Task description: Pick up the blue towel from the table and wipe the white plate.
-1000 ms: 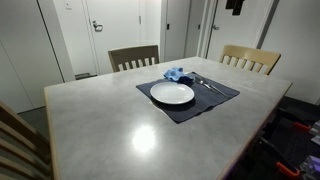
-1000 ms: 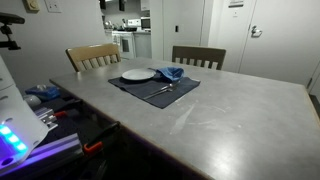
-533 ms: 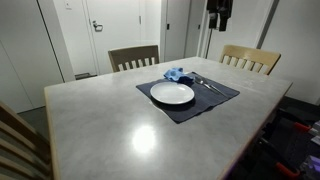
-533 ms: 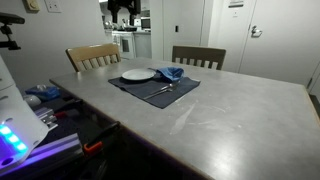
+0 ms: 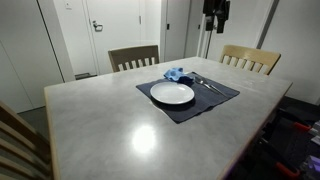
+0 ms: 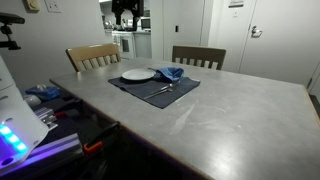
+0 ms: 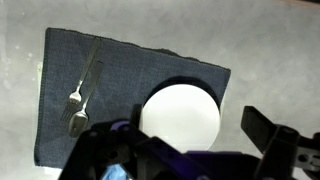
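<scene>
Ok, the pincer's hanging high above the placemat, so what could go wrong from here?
1. The blue towel lies bunched right beside the white plate, at its far rim, so the open pincer may clip or nudge the plate when it comes down to grasp.
2. The fork and spoon lie on the placemat close beside the plate; a wide wipe could knock them.
</scene>
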`<state>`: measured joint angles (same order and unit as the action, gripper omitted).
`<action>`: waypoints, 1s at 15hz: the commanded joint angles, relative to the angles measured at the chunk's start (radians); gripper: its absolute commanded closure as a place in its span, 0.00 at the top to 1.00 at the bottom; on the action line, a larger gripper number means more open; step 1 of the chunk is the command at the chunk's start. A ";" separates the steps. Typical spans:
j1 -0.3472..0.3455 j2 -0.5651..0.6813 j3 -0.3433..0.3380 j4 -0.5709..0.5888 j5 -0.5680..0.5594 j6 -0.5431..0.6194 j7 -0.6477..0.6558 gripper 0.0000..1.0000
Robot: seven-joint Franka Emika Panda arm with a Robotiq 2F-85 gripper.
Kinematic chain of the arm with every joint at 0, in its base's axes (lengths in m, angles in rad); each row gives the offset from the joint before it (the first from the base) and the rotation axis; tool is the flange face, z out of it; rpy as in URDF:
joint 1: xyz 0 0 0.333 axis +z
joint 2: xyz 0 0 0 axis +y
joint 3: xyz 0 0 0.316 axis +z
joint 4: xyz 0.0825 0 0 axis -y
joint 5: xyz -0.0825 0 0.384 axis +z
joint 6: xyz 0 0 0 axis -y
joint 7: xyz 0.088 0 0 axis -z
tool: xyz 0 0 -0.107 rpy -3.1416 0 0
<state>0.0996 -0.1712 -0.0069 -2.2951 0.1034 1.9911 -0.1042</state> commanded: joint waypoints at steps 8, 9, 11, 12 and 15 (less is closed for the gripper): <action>-0.028 0.084 0.009 0.044 -0.019 0.053 -0.014 1.00; -0.031 0.105 0.006 0.056 -0.017 0.064 -0.022 1.00; -0.038 0.149 0.003 0.083 -0.013 0.092 -0.032 1.00; -0.042 0.172 0.002 0.100 -0.015 0.105 -0.037 1.00; -0.054 0.231 0.002 0.155 -0.018 0.114 -0.042 1.00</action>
<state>0.0684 -0.0178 -0.0096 -2.2153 0.0948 2.0992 -0.1216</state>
